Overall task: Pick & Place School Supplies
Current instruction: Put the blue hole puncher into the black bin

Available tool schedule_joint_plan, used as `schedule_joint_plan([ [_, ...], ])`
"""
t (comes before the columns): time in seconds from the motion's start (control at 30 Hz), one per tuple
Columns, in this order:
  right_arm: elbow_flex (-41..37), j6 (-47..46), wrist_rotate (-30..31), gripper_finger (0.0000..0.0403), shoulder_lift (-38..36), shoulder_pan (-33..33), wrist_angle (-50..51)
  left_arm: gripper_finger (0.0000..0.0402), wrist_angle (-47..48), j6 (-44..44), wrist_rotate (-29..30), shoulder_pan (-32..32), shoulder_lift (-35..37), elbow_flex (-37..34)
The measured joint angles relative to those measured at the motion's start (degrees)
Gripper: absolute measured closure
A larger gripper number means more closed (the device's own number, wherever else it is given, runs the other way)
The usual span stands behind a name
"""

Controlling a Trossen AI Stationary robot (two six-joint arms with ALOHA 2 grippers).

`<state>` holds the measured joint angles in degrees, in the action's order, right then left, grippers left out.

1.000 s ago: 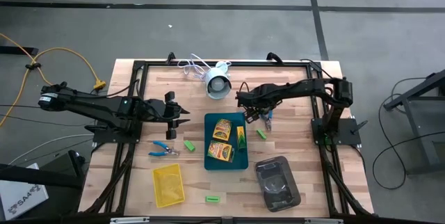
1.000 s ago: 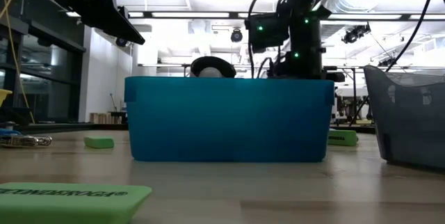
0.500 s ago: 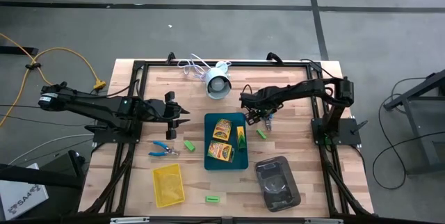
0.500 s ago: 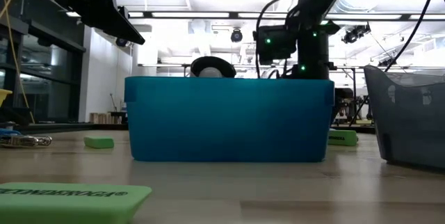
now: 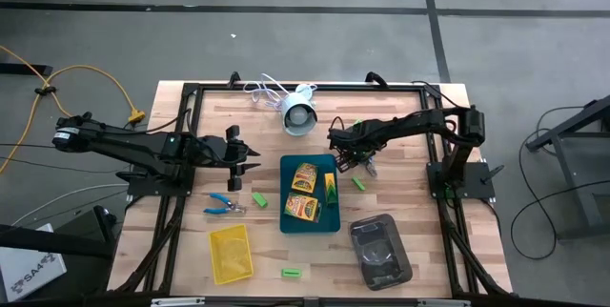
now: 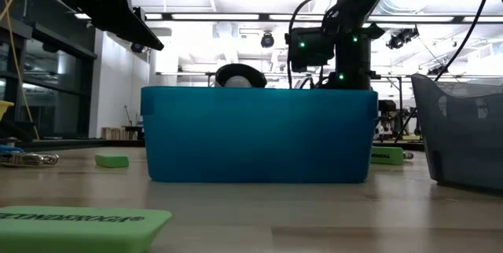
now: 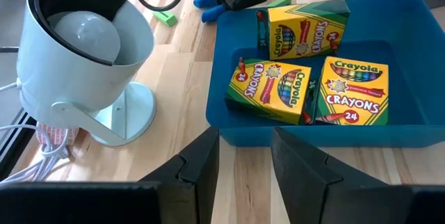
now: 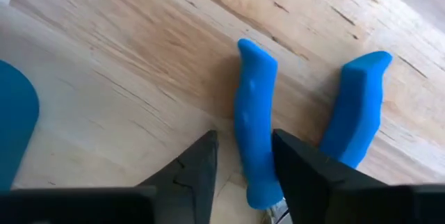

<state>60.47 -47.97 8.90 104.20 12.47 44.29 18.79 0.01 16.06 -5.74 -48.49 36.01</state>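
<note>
Wooden table [image 5: 400, 107], task partly done: crayon boxes [image 5: 305, 193] were already placed in the teal tray [image 5: 286, 223].
Beside that tray, one blue handle of the scissor-like tool [image 8: 254, 133] was straddled by the right gripper [image 8: 243, 161], jaws parted, not yet pinching; left gripper [image 7: 243, 161] was held spread; green blocks [image 5: 259, 198] remained outside.

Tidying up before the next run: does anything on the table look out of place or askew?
Mostly scattered rather than damaged. Green blocks lie loose on the wood, one near the front edge. In the teal tray, three crayon boxes sit at mixed angles. A lamp lies among its cables at the back.

Three crayon boxes [image 7: 278, 90] sit in one teal tray [image 5: 289, 221]. Four green blocks [image 5: 258, 199], two blue-handled tools [image 5: 223, 204] and two other trays [image 5: 230, 254] show.
</note>
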Motion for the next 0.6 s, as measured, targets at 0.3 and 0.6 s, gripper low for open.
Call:
schedule_joint_plan([
  [0.3,0.0,0.2,1.9,0.0332,0.1,0.0,0.2,0.0277,0.0,0.0,0.0,0.0,0.0,0.0],
  [0.6,0.0,1.3,2.1,0.0359,0.1,0.0,0.2,0.0277,0.0,0.0,0.0,0.0,0.0,0.0],
])
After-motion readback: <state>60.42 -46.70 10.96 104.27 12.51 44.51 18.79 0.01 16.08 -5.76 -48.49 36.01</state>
